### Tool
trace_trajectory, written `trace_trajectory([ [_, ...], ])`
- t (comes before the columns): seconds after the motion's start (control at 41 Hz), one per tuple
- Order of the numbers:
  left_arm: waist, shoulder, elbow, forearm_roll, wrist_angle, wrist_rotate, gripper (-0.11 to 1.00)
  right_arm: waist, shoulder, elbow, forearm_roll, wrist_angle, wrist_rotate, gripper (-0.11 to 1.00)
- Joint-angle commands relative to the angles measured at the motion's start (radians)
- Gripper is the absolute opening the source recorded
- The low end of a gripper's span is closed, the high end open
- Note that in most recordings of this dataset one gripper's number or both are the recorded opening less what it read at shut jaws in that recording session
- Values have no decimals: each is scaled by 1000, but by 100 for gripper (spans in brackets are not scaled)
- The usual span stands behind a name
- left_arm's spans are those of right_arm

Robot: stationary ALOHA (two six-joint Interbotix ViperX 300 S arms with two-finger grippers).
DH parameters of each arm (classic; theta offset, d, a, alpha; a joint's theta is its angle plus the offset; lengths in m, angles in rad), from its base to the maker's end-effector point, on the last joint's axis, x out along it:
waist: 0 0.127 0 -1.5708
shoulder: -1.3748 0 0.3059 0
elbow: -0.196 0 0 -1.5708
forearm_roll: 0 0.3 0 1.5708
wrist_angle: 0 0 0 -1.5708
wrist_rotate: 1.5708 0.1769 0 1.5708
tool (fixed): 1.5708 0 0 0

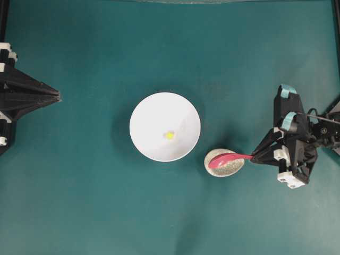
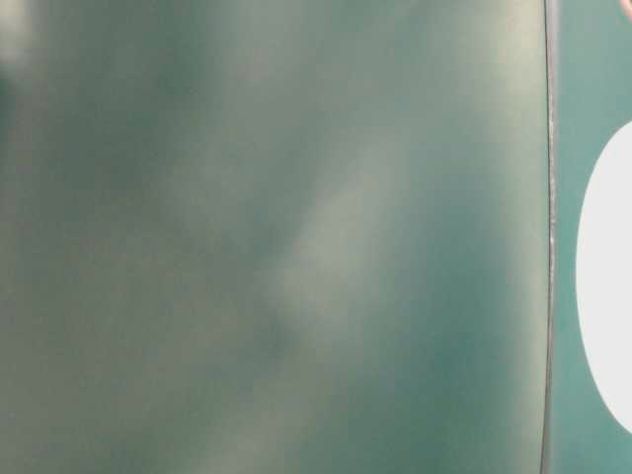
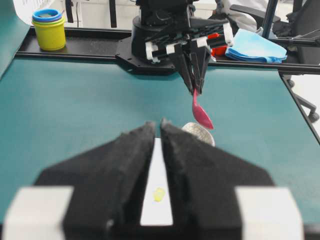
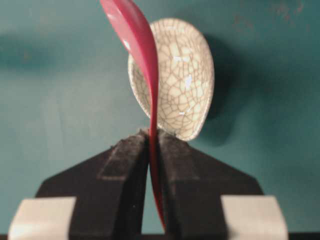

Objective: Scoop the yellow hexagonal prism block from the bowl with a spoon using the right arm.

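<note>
In the right wrist view, the right gripper (image 4: 154, 145) sits at the bottom of the frame, pads pinching the spoon (image 4: 142, 55) by its thin handle, edge-on, so the scoop can be carried over. Just behind the spoon lies the speckled rest (image 4: 182, 75), apparently where it was parked. Overhead, the scoop hangs above that rest at lower right of centre, near the bowl (image 1: 154, 114) but not in it. The block (image 1: 169, 135) lies in the bowl, mid-frame. At the left edge the left gripper (image 1: 57, 95) waits well clear, slightly open.
</note>
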Motion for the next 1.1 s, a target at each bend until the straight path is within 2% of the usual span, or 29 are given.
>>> trace_trajectory([
  [0.0,0,6,-31,-2,-6,-2,14,8,18,-5,5,-26,2,11],
  [0.317,0,6,-31,-2,-3,-2,14,11,106,37,35,-101,2,11],
  [0.561,0,6,-31,-2,2,-2,14,12,109,64,84,-137,2,11],
  [0.78,0,6,-31,-2,0,-2,14,12,109,61,98,-138,2,11],
  [0.926,0,6,-29,-2,0,-2,14,12,109,61,98,-133,2,16],
  [1.073,0,6,-31,-2,0,-2,14,14,109,61,97,-133,3,30],
])
